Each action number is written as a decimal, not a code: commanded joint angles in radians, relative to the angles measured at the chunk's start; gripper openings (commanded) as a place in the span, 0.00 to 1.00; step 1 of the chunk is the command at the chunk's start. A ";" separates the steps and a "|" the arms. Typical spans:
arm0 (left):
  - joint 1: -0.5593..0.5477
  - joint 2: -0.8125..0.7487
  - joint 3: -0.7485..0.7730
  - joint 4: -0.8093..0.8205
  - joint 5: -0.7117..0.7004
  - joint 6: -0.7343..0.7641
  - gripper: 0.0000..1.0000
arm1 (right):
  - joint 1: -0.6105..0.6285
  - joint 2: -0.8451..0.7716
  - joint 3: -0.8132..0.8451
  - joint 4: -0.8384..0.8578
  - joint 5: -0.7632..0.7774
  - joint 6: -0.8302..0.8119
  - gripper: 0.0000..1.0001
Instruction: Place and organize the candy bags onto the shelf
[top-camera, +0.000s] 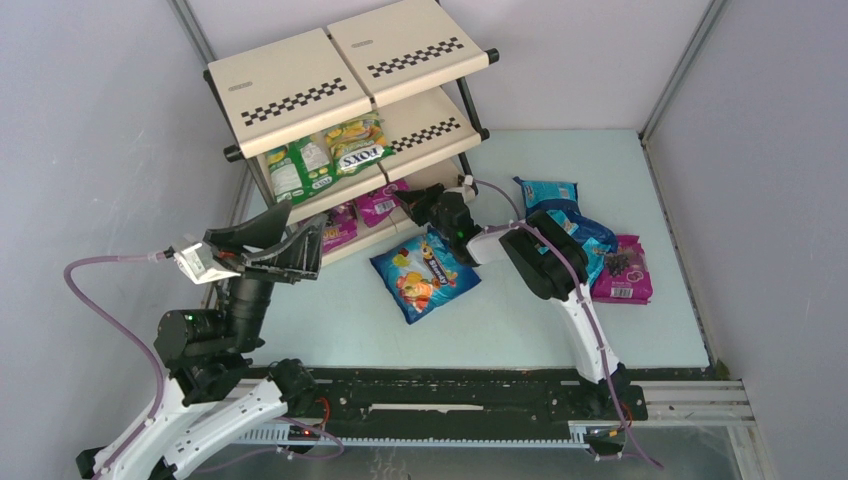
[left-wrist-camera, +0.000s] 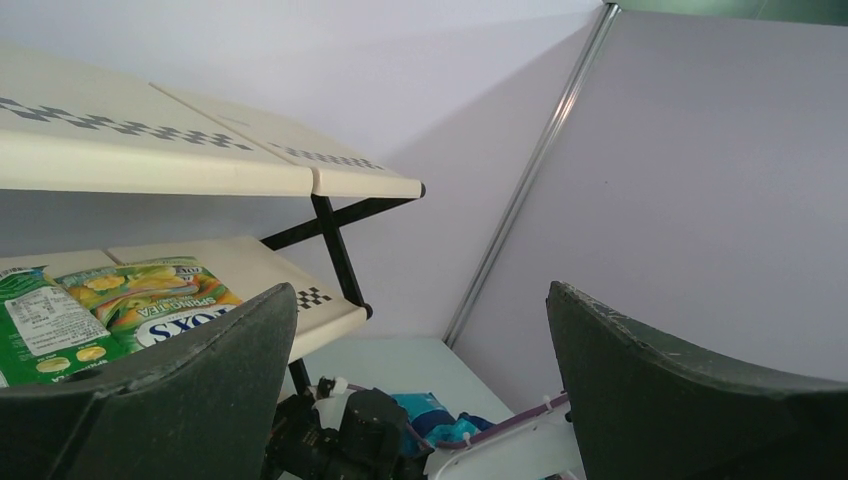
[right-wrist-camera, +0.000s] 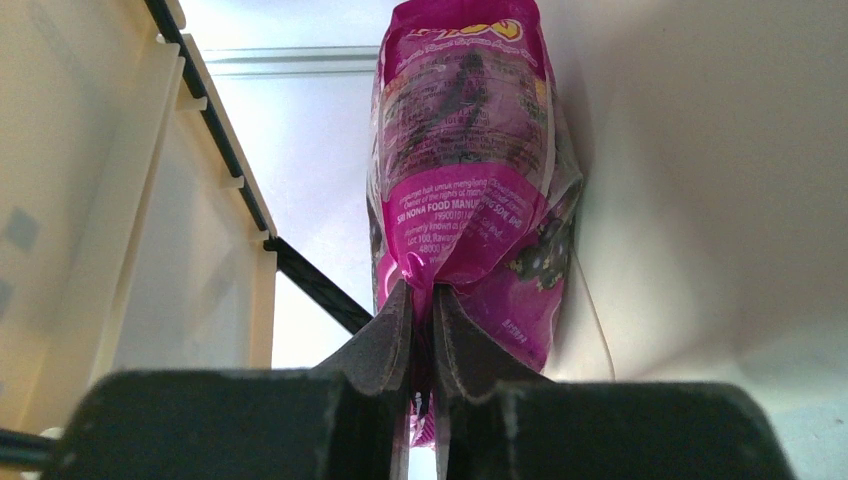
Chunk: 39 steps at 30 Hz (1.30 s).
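Your right gripper (right-wrist-camera: 421, 308) pinches one end of the glossy magenta candy bag (right-wrist-camera: 460, 150), its length pointing ahead into the beige checkered shelf (right-wrist-camera: 100, 200).

Magenta bag (right-wrist-camera: 460, 150) edge hidden within right end effector (right-wrist-camera: 422, 295), teal bags (top-camera: 548, 190) partly behind arm (top-camera: 545, 262)

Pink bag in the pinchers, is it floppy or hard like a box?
Probably floppy: the pink bag wrinkles and bunches where the right gripper pinches its edge. Likely light for its size, since one thin pinch on the seam seems to be enough to grip it. Its shiny plastic looks slick, so it might slip out if tugged.
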 joint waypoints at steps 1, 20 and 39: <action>-0.007 -0.010 -0.017 0.028 -0.014 0.023 1.00 | 0.028 0.018 0.041 0.008 -0.013 -0.013 0.10; -0.006 0.013 -0.016 0.024 -0.008 0.023 1.00 | -0.039 -0.265 -0.131 -0.207 -0.136 -0.150 0.56; -0.006 0.051 -0.019 0.028 -0.019 0.034 1.00 | -0.014 -1.324 -0.794 -1.078 0.144 -0.762 0.84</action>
